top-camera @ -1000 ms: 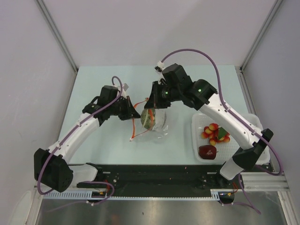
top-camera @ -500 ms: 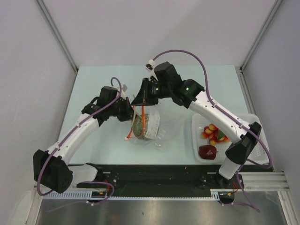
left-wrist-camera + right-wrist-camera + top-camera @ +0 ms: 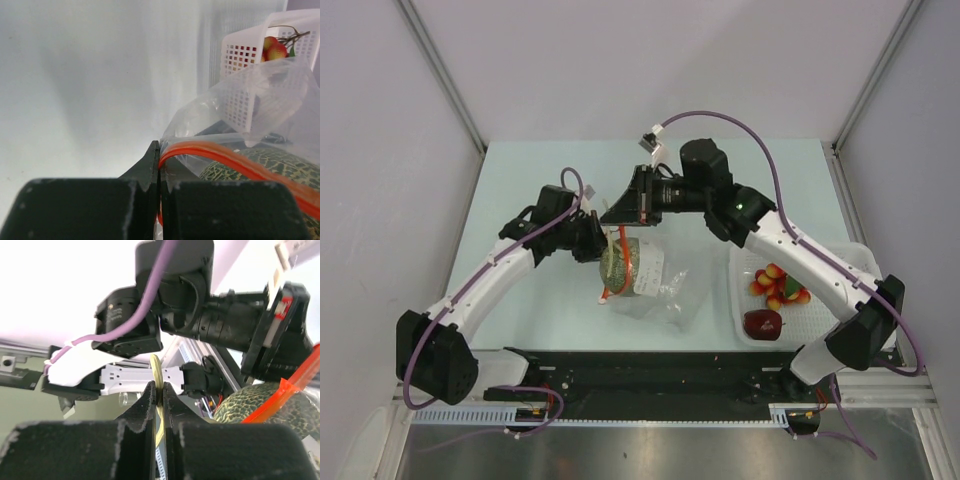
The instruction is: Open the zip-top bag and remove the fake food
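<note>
We found two grippers clamped on one zip-top bag [image 3: 660, 285] on the table [image 3: 520, 180]: the left gripper [image 3: 159, 150] pinched its red-orange zip strip [image 3: 225, 155], and the right gripper [image 3: 157, 387] nipped a thin plastic edge above. One pale-green netted piece [image 3: 616, 265] sat inside the bag. Two pieces, a dark red apple [image 3: 763, 323] and a red-and-yellow cluster [image 3: 780, 285], lay in the single white mesh basket [image 3: 820, 315] at right.

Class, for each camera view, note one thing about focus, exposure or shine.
Top external view: even soft light, all sharp, slight sheen on the zip-top bag. Left wrist view: left gripper a blurred dark mass up close, table behind it washed out pale. Right wrist view: right gripper blurred, background overexposed at the top left.
</note>
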